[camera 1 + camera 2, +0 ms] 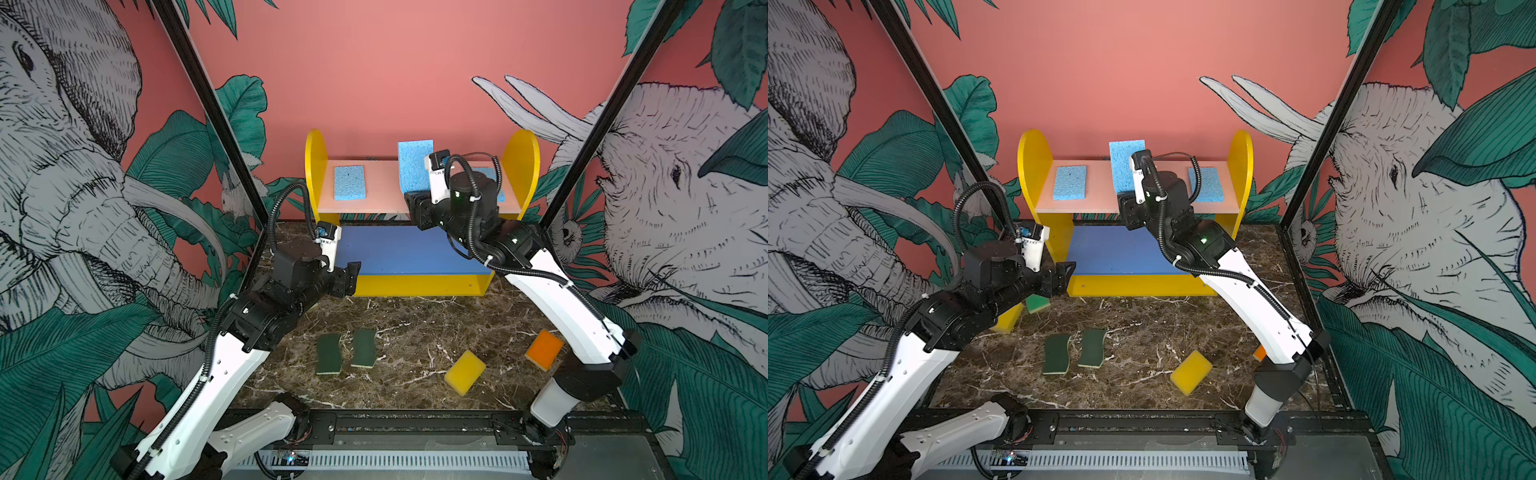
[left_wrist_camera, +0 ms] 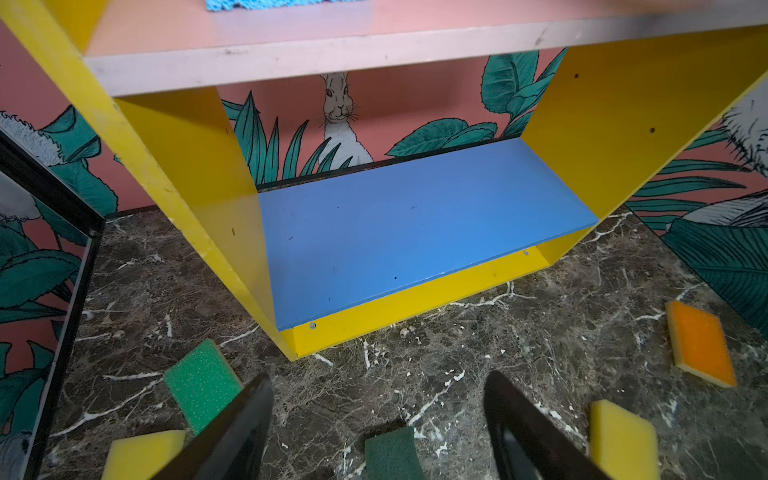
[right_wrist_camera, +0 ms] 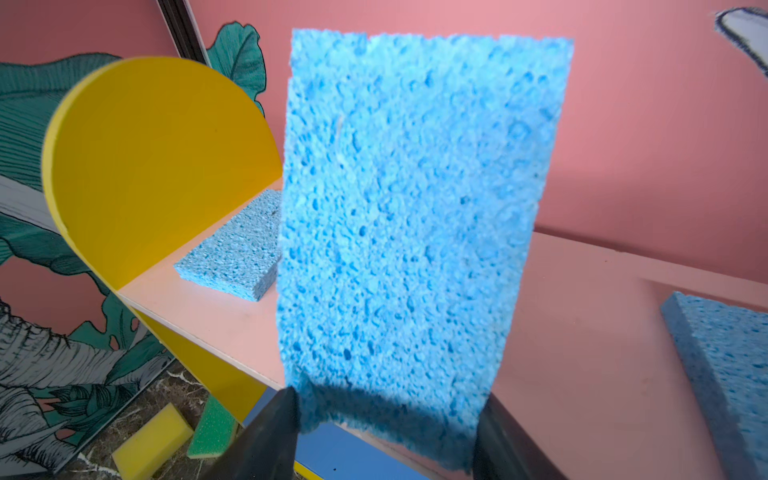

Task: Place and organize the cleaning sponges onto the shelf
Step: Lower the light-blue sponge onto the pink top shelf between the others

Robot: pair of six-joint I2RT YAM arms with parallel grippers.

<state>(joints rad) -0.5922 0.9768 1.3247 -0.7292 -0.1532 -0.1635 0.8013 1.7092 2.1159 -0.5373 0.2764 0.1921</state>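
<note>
The right gripper [image 3: 384, 419] pinches the lower end of the upright light-blue sponge [image 1: 414, 164], one finger pressed against each side. That sponge is a porous rectangle, pitted all over with small holes and rough along its upper edge. It stands on end above the middle of the pink top board [image 1: 382, 187] of the shelf [image 1: 316, 166], near the board's front edge. Whether its lower end touches the board I cannot tell.

Two more of the same kind lie flat on that board: the left flat blue sponge [image 1: 350, 183] near the yellow round-topped side, and the right flat blue sponge [image 1: 1208, 185], partly behind the right arm. The blue middle board [image 1: 399, 249] is bare.

The left gripper [image 2: 379, 374] has its fingers spread with nothing between them, and hangs just in front of the shelf's left front corner.

On the marbled bench [image 1: 415, 324] lie the rest. Two wavy dark-green sponges [image 1: 328, 353] sit side by side near the middle. To their right are a yellow sponge [image 1: 464, 372] and an orange-topped sponge [image 1: 544, 349]. A bright green sponge [image 1: 1037, 303] and a second yellow sponge [image 1: 1009, 318] lie under the left arm.
</note>
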